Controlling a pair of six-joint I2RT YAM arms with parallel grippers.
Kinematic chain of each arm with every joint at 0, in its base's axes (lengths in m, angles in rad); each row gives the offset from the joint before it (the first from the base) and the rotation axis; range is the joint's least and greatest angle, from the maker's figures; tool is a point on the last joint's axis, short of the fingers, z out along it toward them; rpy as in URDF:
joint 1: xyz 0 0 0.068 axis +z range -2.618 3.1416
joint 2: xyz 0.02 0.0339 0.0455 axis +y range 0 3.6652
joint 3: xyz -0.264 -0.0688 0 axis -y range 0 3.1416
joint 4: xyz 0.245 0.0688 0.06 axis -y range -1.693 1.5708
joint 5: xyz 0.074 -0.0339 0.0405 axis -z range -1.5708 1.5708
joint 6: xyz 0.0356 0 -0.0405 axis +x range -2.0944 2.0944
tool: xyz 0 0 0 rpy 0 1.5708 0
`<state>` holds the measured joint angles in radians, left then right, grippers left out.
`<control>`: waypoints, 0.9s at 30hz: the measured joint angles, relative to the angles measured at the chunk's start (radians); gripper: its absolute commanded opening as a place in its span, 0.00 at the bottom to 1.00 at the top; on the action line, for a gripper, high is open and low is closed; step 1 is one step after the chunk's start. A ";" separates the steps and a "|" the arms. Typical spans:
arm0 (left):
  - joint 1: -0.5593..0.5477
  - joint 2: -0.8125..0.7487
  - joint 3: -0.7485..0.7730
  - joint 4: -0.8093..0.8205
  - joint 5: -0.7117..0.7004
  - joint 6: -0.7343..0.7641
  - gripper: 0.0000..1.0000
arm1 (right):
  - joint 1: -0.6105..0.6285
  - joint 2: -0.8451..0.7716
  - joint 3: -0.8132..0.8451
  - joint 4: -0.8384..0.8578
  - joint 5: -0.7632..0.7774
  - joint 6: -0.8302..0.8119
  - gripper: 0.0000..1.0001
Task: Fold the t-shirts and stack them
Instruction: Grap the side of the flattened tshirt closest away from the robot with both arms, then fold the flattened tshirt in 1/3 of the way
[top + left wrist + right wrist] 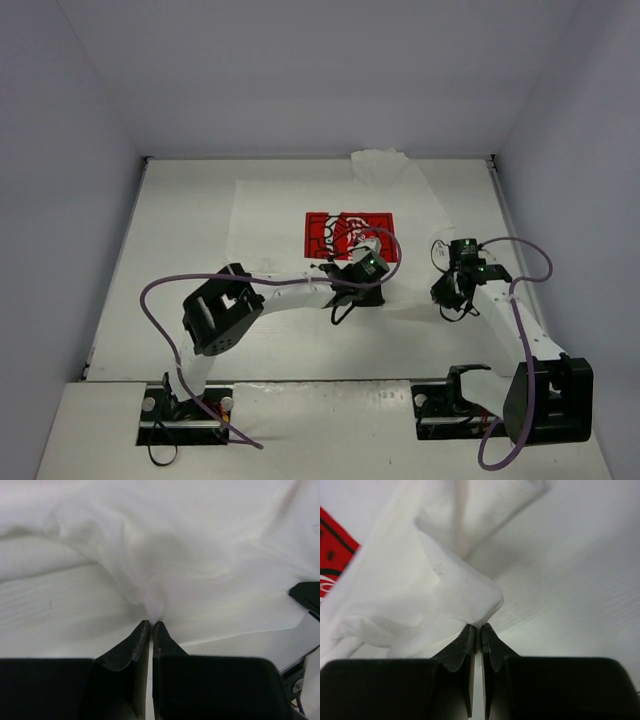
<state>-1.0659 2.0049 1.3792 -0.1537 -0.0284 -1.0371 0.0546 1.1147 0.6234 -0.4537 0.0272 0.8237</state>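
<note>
Black fingertips of the left gripper (151, 625) are pressed tight together with a little peak of white shirt (165, 555) pinched between them. Same story for the right gripper (480, 626): jaws closed on a bunched bit of cloth edge. Shirt lies spread on the table (180, 300), red print (348, 235) facing up, with the left gripper just on the near side of the print and the right one out by the shirt's right side.

My worry is that both grips look like tiny nips right at the tips, so a pull could let the fabric slide out on one side and skew the fold. Can't tell if either has both layers, so maybe only the top one lifts. Far sleeve (385, 165) is rumpled too and could get folded in as a lump.
</note>
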 measured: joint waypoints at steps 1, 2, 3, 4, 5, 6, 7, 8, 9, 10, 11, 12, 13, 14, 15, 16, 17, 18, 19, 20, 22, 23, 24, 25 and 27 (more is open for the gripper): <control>0.014 0.000 0.021 -0.004 0.001 0.016 0.00 | 0.000 0.008 0.035 -0.003 0.007 -0.011 0.00; 0.030 -0.001 0.041 -0.006 0.002 0.032 0.00 | 0.001 0.021 0.072 -0.005 0.015 -0.022 0.00; 0.045 -0.001 0.060 -0.007 0.004 0.045 0.00 | 0.001 0.040 0.108 -0.004 0.023 -0.033 0.00; 0.063 -0.002 0.082 -0.011 0.010 0.061 0.00 | 0.001 0.066 0.145 -0.004 0.032 -0.047 0.00; 0.084 -0.002 0.106 -0.017 0.018 0.077 0.00 | 0.002 0.100 0.183 -0.005 0.039 -0.061 0.00; 0.104 -0.002 0.131 -0.023 0.026 0.093 0.00 | 0.004 0.138 0.224 -0.002 0.044 -0.076 0.00; 0.123 -0.001 0.157 -0.029 0.032 0.110 0.00 | 0.006 0.177 0.262 0.003 0.049 -0.091 0.00; 0.143 -0.001 0.185 -0.036 0.038 0.128 0.00 | 0.006 0.215 0.298 0.006 0.051 -0.105 0.00; 0.161 0.002 0.214 -0.041 0.043 0.147 0.00 | 0.007 0.251 0.334 0.007 0.052 -0.120 0.00; 0.179 0.009 0.251 -0.049 0.049 0.167 0.00 | 0.007 0.285 0.371 0.009 0.053 -0.132 0.00; 0.193 0.021 0.291 -0.054 0.052 0.187 0.00 | 0.008 0.320 0.409 0.015 0.055 -0.145 0.00; 0.207 0.035 0.329 -0.059 0.055 0.206 0.00 | 0.008 0.351 0.443 0.024 0.056 -0.156 0.00; 0.217 0.049 0.361 -0.061 0.058 0.225 0.00 | 0.009 0.379 0.475 0.031 0.059 -0.168 0.00; 0.227 0.065 0.391 -0.067 0.063 0.245 0.00 | 0.010 0.406 0.506 0.034 0.062 -0.179 0.00; 0.235 0.084 0.419 -0.073 0.067 0.264 0.00 | 0.011 0.432 0.538 0.034 0.064 -0.190 0.00; 0.242 0.105 0.445 -0.080 0.071 0.284 0.00 | 0.011 0.462 0.570 0.039 0.068 -0.201 0.00; 0.248 0.126 0.469 -0.086 0.075 0.300 0.00 | 0.011 0.493 0.601 0.045 0.073 -0.211 0.00; 0.254 0.150 0.493 -0.093 0.077 0.313 0.00 | 0.011 0.518 0.625 0.048 0.076 -0.219 0.00; 0.259 0.171 0.511 -0.098 0.080 0.326 0.00 | 0.011 0.544 0.647 0.050 0.079 -0.227 0.00; 0.264 0.194 0.530 -0.103 0.082 0.339 0.00 | 0.011 0.569 0.666 0.052 0.080 -0.235 0.00; 0.270 0.235 0.559 -0.109 0.084 0.362 0.00 | 0.011 0.611 0.697 0.055 0.081 -0.250 0.00; 0.273 0.255 0.573 -0.112 0.085 0.376 0.00 | 0.011 0.636 0.711 0.056 0.081 -0.255 0.00; 0.274 0.270 0.584 -0.114 0.085 0.385 0.00 | 0.012 0.654 0.721 0.057 0.082 -0.262 0.00; 0.275 0.284 0.593 -0.119 0.085 0.395 0.00 | 0.012 0.673 0.730 0.058 0.081 -0.270 0.00; 0.275 0.301 0.603 -0.122 0.084 0.408 0.00 | 0.012 0.709 0.747 0.059 0.081 -0.282 0.00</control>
<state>-0.7914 2.3054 1.9823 -0.2760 0.0559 -0.6289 0.0662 1.8236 1.3700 -0.3943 0.1081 0.5419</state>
